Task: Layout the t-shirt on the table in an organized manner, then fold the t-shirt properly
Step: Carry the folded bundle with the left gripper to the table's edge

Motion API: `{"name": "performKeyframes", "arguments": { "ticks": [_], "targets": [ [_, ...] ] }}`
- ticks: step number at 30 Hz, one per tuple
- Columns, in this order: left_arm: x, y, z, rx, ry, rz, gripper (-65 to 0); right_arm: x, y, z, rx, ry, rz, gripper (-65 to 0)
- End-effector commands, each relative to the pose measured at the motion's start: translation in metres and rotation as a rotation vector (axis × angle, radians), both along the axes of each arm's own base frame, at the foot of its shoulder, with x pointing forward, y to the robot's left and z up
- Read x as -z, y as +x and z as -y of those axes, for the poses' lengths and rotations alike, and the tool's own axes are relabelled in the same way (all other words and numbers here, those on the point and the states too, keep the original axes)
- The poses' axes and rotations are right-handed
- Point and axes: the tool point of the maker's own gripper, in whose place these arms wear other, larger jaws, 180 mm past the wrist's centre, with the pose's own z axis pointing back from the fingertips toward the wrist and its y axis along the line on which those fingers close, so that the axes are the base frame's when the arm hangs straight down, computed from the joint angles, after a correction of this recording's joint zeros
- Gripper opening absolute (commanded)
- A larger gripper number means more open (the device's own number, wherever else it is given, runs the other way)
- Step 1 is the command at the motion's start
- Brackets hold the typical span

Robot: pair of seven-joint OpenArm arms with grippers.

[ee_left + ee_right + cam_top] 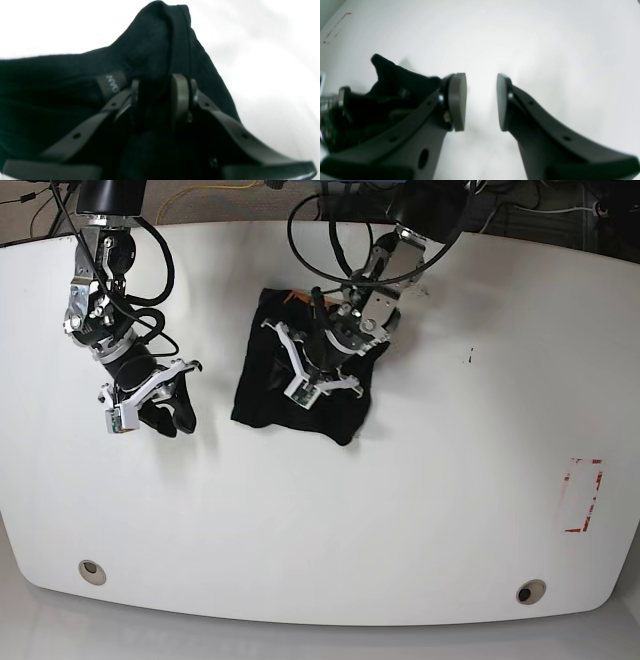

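Glossy white table [330, 520] with rounded corners, filling nearly the whole base view; two round grommet holes near the front edge [92, 571] and [530, 591]; red-and-white tape rectangle [583, 496] toward the right side of that view; small dark speck [468, 358] further back. Tangle of cables [240, 192] beyond the far edge.

Black t-shirt [300, 385] held up in a crumpled bunch by the left gripper over the back half of the table, a little left of centre in the base view, with a sliver of orange showing at its rear edge. Not laid out flat, not folded.

Left gripper [160, 92] up above the table, jaws clenched on a raised fold of the black cloth: fabric pinched between the two pads and rising in a peak above them. Small dark woven label [112, 83] with pale lettering just beside the left-hand finger in that wrist view; lettering too blurred to read.

Right gripper [481, 101] well apart from the t-shirt, hanging over bare table on the left of the base view. Jaws released, pads parted with only white surface between them, grasping nothing.
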Motion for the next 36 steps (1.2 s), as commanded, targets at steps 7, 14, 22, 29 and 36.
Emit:
{"name": "performKeyframes", "arguments": {
  "ticks": [7, 14, 22, 29, 36],
  "targets": [
    [0.068, -0.014, -0.073, -0.042, 0.235, -0.083, -49.9, -0.017, 0.006, 0.002, -0.006, 0.004, 0.056, -45.3],
    [0.087, -0.013, -0.165, -0.053, 0.416, -0.079, -49.9, -0.015, 0.004, 0.002, -0.005, 0.004, 0.050, -45.3],
    [0.084, -0.019, -0.252, -0.039, 0.581, -0.066, -49.9, -0.011, 0.000, 0.001, -0.007, 0.004, 0.038, -45.3],
    [0.069, -0.033, -0.312, -0.035, 0.623, -0.099, -49.9, -0.011, 0.000, 0.001, -0.008, 0.004, 0.038, -45.3],
    [0.061, -0.051, -0.367, -0.091, 0.638, -0.159, -50.1, -0.011, 0.000, 0.001, -0.008, 0.003, 0.040, -45.3]
  ]
}}
